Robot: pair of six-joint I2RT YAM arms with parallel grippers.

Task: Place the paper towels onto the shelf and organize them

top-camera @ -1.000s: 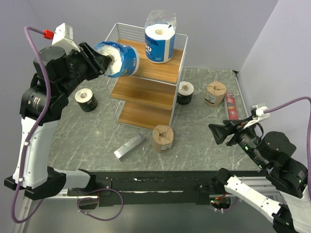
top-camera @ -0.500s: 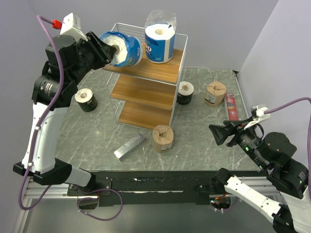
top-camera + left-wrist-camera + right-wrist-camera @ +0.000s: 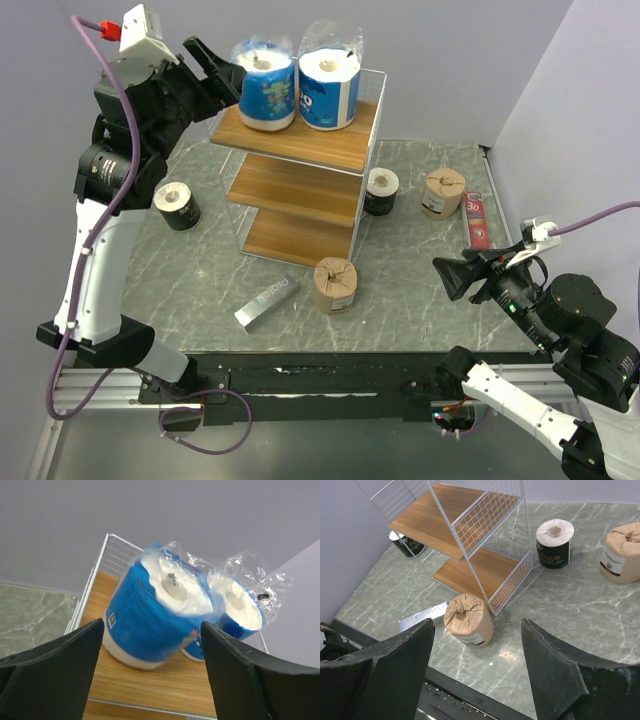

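Two blue paper towels (image 3: 268,88) (image 3: 329,88) stand side by side on the top board of the shelf (image 3: 300,142). My left gripper (image 3: 228,72) is open just left of the nearer blue roll (image 3: 150,615), its fingers apart from it on both sides; the other blue roll (image 3: 240,614) is behind. On the table are two black rolls (image 3: 177,205) (image 3: 381,190) and two brown rolls (image 3: 443,192) (image 3: 335,284). My right gripper (image 3: 455,277) hangs open and empty above the table's right front, facing the front brown roll (image 3: 469,620).
A flat silver bar (image 3: 266,302) lies in front of the shelf, left of the front brown roll. A slim red box (image 3: 476,218) lies at the right, beside the far brown roll. The shelf's two lower boards (image 3: 485,570) hold nothing.
My left gripper carried the blue roll up and right onto the top board, set it upright next to the other blue roll and opened. The right arm stayed still.
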